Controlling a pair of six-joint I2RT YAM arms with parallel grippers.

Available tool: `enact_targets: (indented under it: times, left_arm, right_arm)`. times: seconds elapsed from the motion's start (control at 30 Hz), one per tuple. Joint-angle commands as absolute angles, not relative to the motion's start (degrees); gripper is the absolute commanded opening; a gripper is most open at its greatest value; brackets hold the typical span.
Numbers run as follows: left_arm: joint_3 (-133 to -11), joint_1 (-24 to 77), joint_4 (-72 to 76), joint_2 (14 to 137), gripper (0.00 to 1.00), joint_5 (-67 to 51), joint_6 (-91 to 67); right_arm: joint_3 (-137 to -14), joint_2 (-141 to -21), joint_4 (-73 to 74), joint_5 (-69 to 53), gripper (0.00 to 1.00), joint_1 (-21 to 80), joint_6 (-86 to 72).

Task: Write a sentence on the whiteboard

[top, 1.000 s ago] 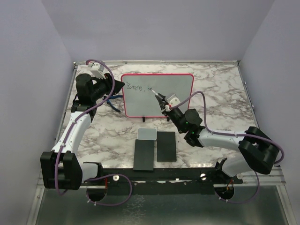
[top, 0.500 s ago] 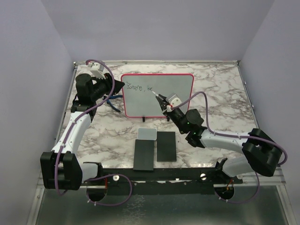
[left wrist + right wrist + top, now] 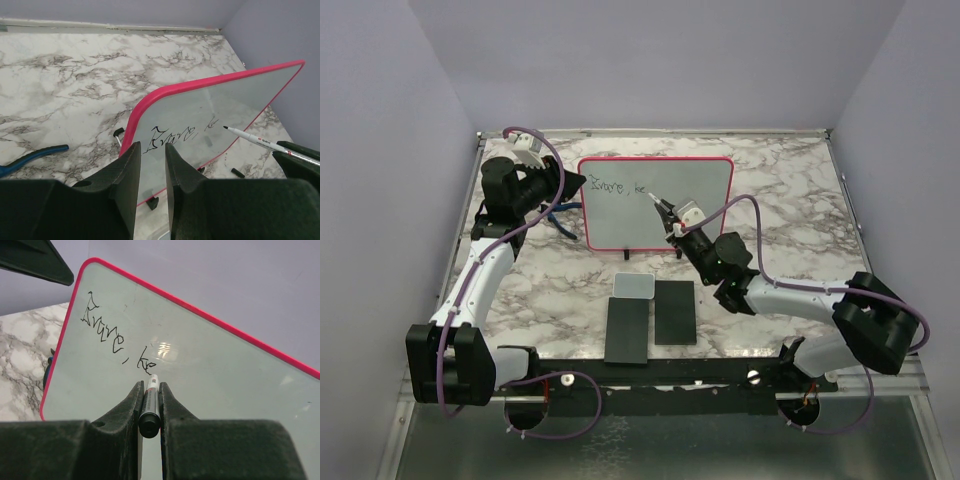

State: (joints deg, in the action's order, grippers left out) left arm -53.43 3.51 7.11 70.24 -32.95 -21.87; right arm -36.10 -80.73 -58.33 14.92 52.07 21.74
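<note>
The whiteboard [image 3: 690, 215] with its red-pink rim stands upright at the back centre, also seen in the left wrist view [image 3: 210, 100] and the right wrist view [image 3: 215, 370]. The sentence [image 3: 618, 188] is a short dark scrawl near the board's upper left [image 3: 175, 136] [image 3: 107, 335]. My left gripper [image 3: 580, 183] [image 3: 151, 146] is part shut and empty near the board's left rim, high up. My right gripper [image 3: 671, 218] [image 3: 149, 386] is shut on a white marker [image 3: 661, 207] [image 3: 151, 400] [image 3: 260, 142]. Its tip sits just below and right of the last word; whether it touches the board is unclear.
A small grey-white pad [image 3: 634, 285] and two black slabs [image 3: 626, 330] [image 3: 674, 312] lie in front of the board. A blue tool [image 3: 558, 214] [image 3: 30, 156] rests on the marble table left of the board. The board's black feet [image 3: 627, 254] stick out at its base.
The marker tip has slid slightly to the right, away from the last written word. The left arm and board have not moved.
</note>
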Motion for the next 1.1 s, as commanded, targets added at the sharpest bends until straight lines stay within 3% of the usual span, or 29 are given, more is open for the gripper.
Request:
enact_targets:
  times: [0.0, 1.07]
  left_arm:
    - [-52.5, 3.9, 6.4, 68.8, 0.27, -32.5, -21.3]
    - [-52.5, 4.0, 6.4, 68.6, 0.27, -32.4, -21.1]
  right_arm:
    - [-37.4, -81.7, -60.2, 16.6, 0.01, 52.1, 23.0]
    - [-38.5, -84.5, -61.9, 19.0, 0.01, 52.1, 24.3]
